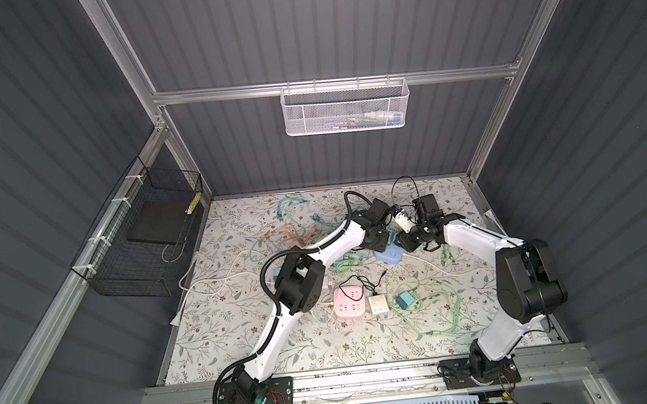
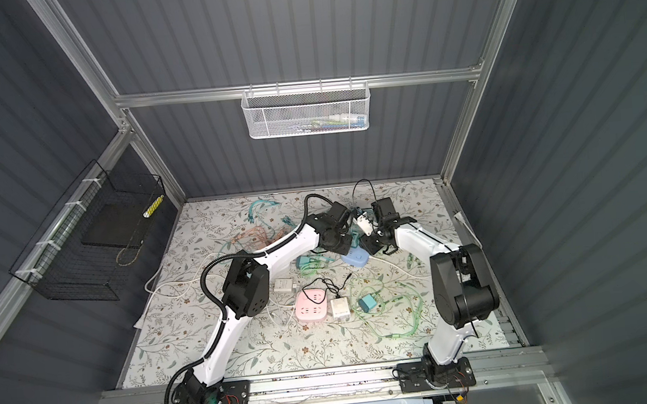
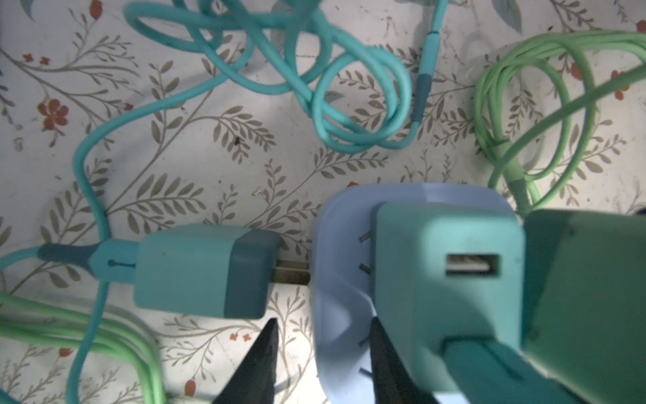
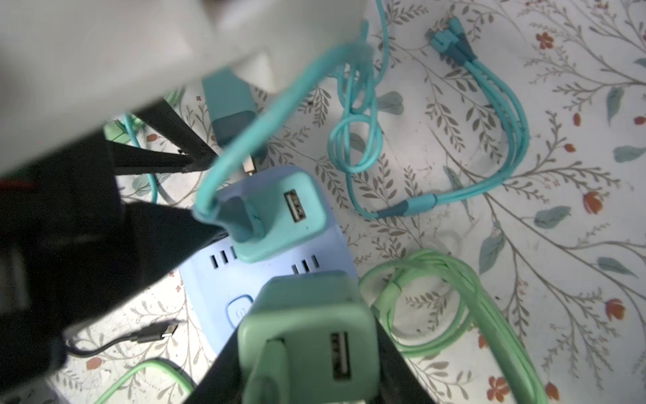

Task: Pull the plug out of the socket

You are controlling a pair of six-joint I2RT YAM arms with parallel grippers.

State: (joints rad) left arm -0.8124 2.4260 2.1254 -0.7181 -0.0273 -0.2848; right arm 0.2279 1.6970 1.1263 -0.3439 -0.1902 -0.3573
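Observation:
The pale blue socket (image 1: 391,257) (image 2: 357,258) (image 4: 213,300) lies on the floral table between both arms. On its top stands a teal plug (image 4: 276,217) (image 3: 444,286); a green plug (image 4: 307,335) (image 3: 590,300) is pulled off and held above the socket. My right gripper (image 4: 307,332) is shut on the green plug, one black finger on each side; its prongs are hidden. My left gripper (image 3: 325,321) is open and straddles the socket's edge. One of its fingers (image 3: 384,353) rests on the socket's top beside the teal plug; the other is over the table. A third, two-tone teal plug (image 3: 206,269) lies at the socket's side with its prongs showing.
Teal cables (image 4: 482,140) and green cables (image 4: 454,307) coil around the socket. A black cable end (image 4: 153,335) lies near it. Nearer the front are a pink socket (image 1: 348,301), a white adapter (image 1: 378,305) and a teal adapter (image 1: 405,301). Wire baskets hang on the left and back walls.

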